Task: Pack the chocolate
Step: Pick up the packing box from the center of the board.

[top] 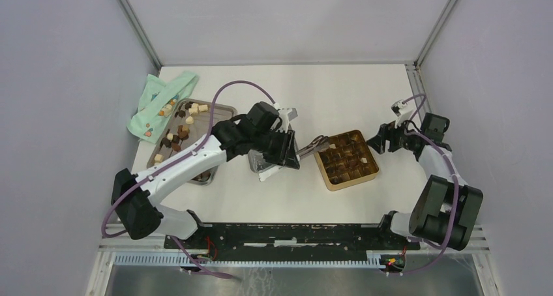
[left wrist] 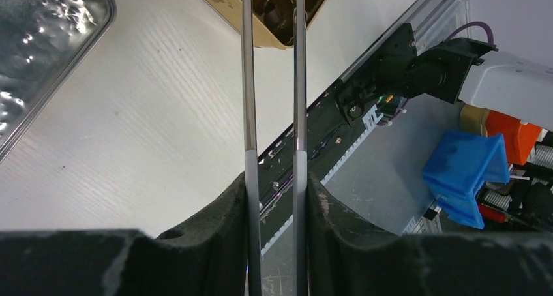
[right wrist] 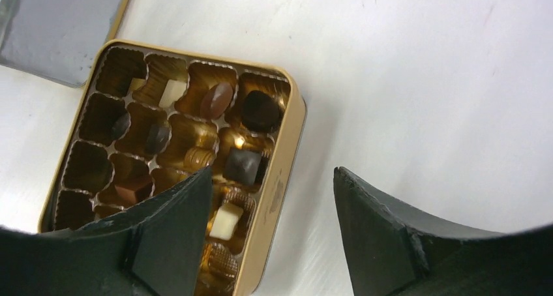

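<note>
Several chocolates lie in the tin, at nine o'clock from the right gripper, its jaws apart; the left gripper clamps tweezers reaching the tin.

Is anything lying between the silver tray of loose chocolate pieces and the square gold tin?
Only a flat grey lid lies between silver tray and gold tin, partly under the left gripper holding long metal tweezers. It is low, so chocolate could likely pass above it.
</note>
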Tool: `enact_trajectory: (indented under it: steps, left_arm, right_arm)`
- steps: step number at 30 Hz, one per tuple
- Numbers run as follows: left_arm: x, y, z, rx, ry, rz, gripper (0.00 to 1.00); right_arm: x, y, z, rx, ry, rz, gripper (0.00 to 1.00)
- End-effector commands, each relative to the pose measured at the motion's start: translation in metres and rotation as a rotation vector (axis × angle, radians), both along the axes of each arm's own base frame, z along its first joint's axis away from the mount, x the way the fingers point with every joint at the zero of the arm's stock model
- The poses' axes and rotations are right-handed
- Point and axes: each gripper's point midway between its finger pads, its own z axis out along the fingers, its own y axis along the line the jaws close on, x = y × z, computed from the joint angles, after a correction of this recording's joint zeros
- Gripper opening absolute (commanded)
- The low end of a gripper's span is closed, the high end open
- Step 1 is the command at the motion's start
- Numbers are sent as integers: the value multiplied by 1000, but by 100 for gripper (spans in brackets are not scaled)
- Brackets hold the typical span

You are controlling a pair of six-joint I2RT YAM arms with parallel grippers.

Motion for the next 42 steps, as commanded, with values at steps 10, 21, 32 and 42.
enact_trajectory:
  steps: [10, 21, 32, 42]
  left_arm:
    - [0, -24, 27, -108, -96, -61, 2]
    - [-1, -22, 27, -106, -103, -61, 2]
    - [2, -21, 36, -120, -145, -51, 2]
    - [3, -24, 56, -174, -219, -51, 2]
  right_arm:
    - [19, 5, -20, -270, 131, 21, 63]
    - [27, 18, -36, -273, 172, 40, 39]
    - [37, 16, -21, -283, 85, -17, 3]
    - [54, 21, 55, -267, -145, -28, 0]
